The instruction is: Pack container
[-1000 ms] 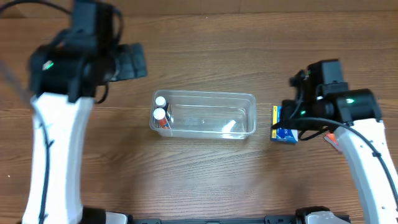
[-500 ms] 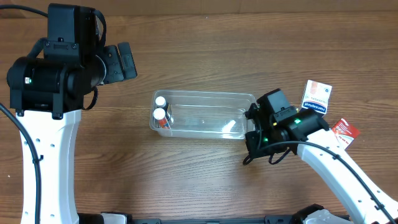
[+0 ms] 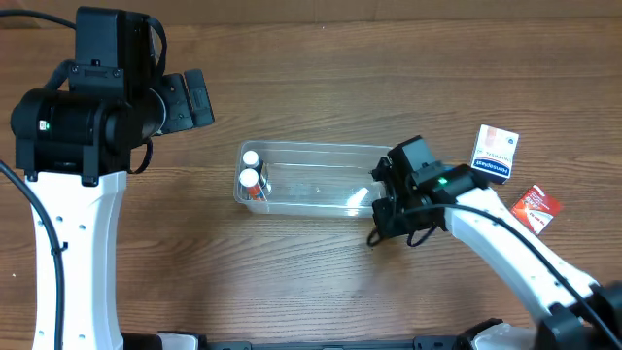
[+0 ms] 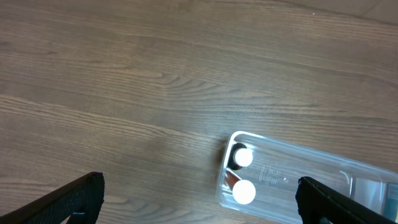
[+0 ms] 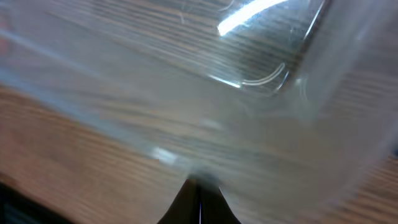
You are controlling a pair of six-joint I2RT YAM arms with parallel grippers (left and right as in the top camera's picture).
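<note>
The clear plastic container [image 3: 321,148] lies at the table's middle. Two white-capped bottles [image 3: 251,169] stand at its left end. My right gripper [image 3: 386,201] is at the container's right front corner. In the right wrist view its fingers [image 5: 199,186] are pressed together with only a thin slit, their tips at the blurred clear wall [image 5: 205,93], not pinching it. My left gripper [image 3: 191,97] hangs open and empty, high at the far left. In the left wrist view its fingers [image 4: 199,200] are spread wide, with the container [image 4: 298,163] and bottles [image 4: 242,175] below.
A blue and white box [image 3: 494,154] and a red and white packet [image 3: 536,207] lie on the wooden table to the right of the container, behind my right arm.
My right gripper has left the blue box and come down to the container's right front corner, edging a little left in the last half second. My left arm has swung and settled.
</note>
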